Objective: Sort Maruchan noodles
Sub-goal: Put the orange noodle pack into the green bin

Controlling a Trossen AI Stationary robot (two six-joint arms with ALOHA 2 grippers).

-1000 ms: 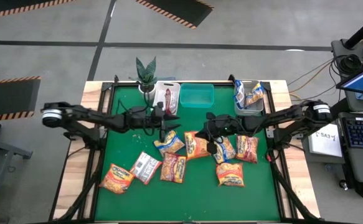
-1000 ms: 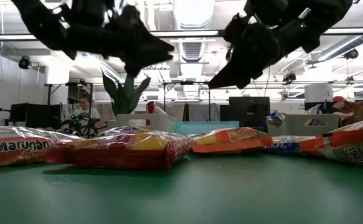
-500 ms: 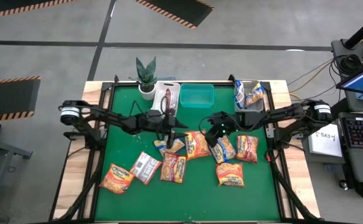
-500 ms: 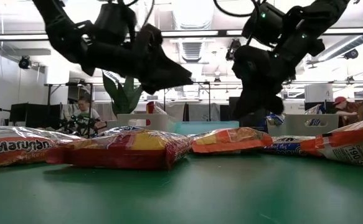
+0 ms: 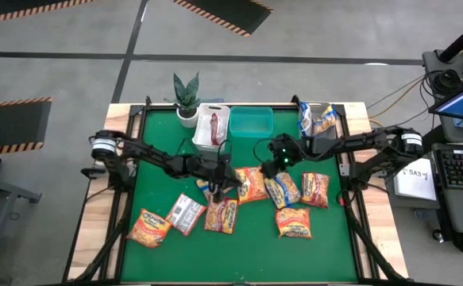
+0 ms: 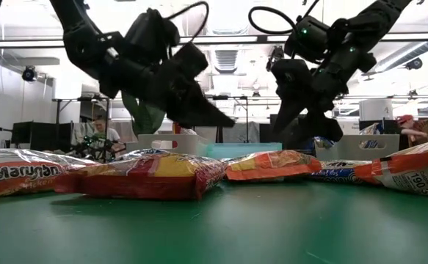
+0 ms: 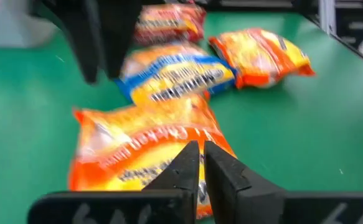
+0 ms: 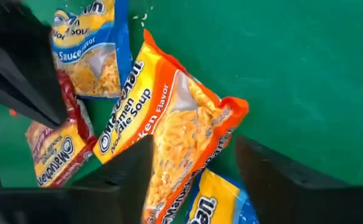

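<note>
Several Maruchan noodles packets lie flat on the green table (image 5: 160, 183). My left gripper (image 5: 231, 183) (image 7: 200, 157) is shut, its tips low over the left end of an orange packet (image 5: 252, 185) (image 7: 137, 146); the low view shows the tips (image 6: 227, 122) above the packets. My right gripper (image 5: 271, 169) (image 8: 197, 168) hangs open over the same orange packet (image 8: 169, 118), a finger on either side in its wrist view, apart from it. A blue-marked packet (image 5: 283, 190) and a red one (image 5: 315, 189) lie to the right.
At the far edge stand a white bin (image 5: 213, 125) holding a red packet, a teal bin (image 5: 251, 121) and a grey bin (image 5: 318, 119) with blue-marked packets. A potted plant (image 5: 187, 95) stands left of them. More packets (image 5: 148, 227) (image 5: 294, 222) lie toward the near edge.
My left gripper has come down and toward the table's right, over the packets in the middle, and has shut. My right gripper has rolled about its own line, tipped further down and opened. No packet has moved.
</note>
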